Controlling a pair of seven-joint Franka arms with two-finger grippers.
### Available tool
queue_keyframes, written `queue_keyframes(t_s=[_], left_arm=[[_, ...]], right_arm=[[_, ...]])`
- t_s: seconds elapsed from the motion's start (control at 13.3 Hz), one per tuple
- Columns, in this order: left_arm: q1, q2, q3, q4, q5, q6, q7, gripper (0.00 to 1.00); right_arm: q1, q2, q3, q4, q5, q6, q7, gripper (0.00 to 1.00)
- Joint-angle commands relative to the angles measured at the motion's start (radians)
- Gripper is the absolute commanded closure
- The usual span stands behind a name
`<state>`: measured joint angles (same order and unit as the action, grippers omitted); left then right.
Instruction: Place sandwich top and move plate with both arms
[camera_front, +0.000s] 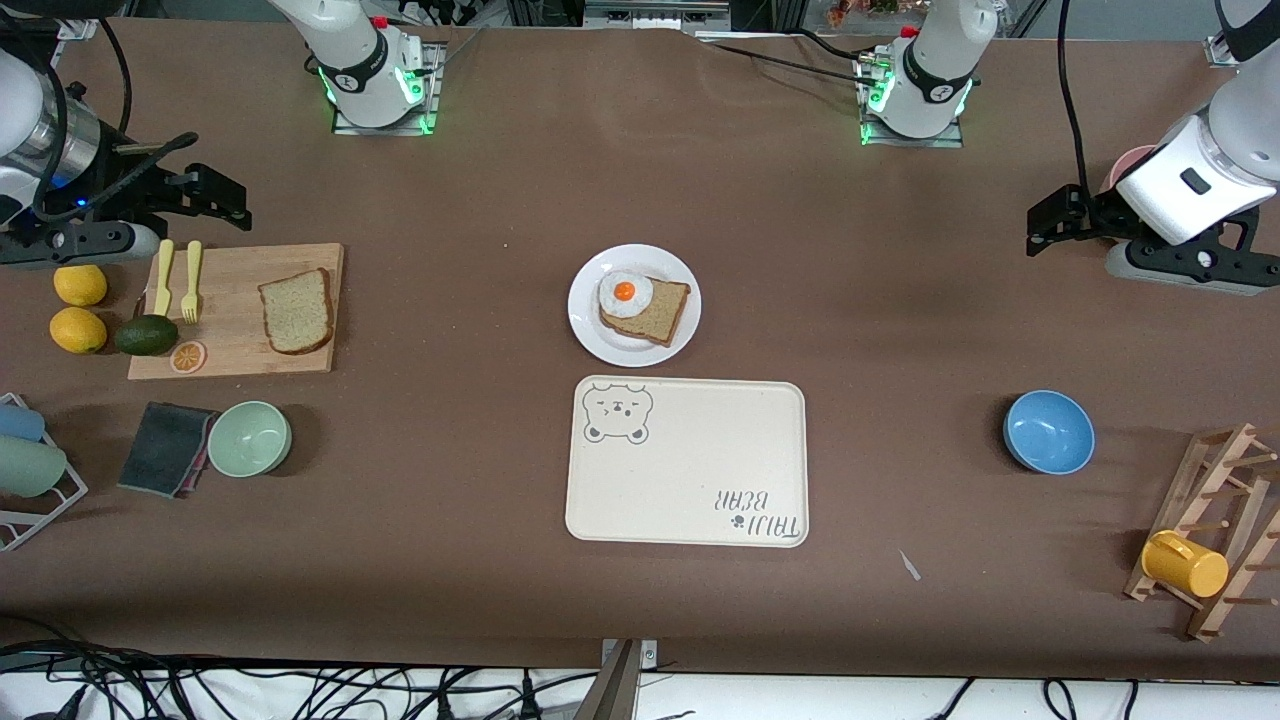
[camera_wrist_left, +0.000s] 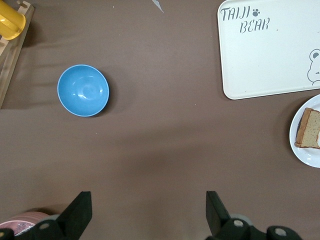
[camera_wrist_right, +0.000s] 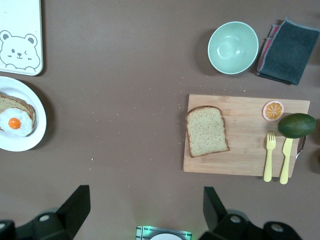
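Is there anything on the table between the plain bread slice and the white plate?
No. The front view shows only bare brown table between the bread slice and the plate.

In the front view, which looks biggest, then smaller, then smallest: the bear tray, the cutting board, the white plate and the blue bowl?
1. bear tray
2. cutting board
3. white plate
4. blue bowl

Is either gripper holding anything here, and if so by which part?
Nothing is held. The left gripper and right gripper are both open over bare table; the sandwich top lies untouched on the board.
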<state>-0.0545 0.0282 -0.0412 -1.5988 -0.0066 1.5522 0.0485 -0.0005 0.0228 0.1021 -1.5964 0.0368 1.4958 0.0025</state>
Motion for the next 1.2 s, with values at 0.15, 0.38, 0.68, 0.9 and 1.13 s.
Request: queue_keyframes(t_s=[0.15,0.38,0.68,0.9,1.13], left_arm=[[0.007,-0.004,0.003,-0.003,-0.015,0.009,0.017,0.00],[0.009,-0.004,0.001,0.003,-0.015,0.009,0.017,0.00],[0.008,-0.004,0.000,0.005,-0.015,0.009,0.017,0.00],[0.010,-0.002,0.001,0.005,-0.015,0.009,0.017,0.00],[0.013,-0.002,0.003,0.005,-0.015,0.009,0.017,0.00]], right_arm=[[-0.006,0.005,0.007,0.009,-0.003,-0.003,-0.001,0.00],[-0.006,0.005,0.007,0.009,-0.002,-0.002,-0.004,0.00],[-0.006,0.046,0.007,0.009,-0.003,0.021,-0.009,0.00],[-0.009,0.072,0.004,-0.040,-0.008,0.076,-0.009,0.00],[-0.009,0.074,0.004,-0.082,-0.032,0.132,-0.007,0.00]])
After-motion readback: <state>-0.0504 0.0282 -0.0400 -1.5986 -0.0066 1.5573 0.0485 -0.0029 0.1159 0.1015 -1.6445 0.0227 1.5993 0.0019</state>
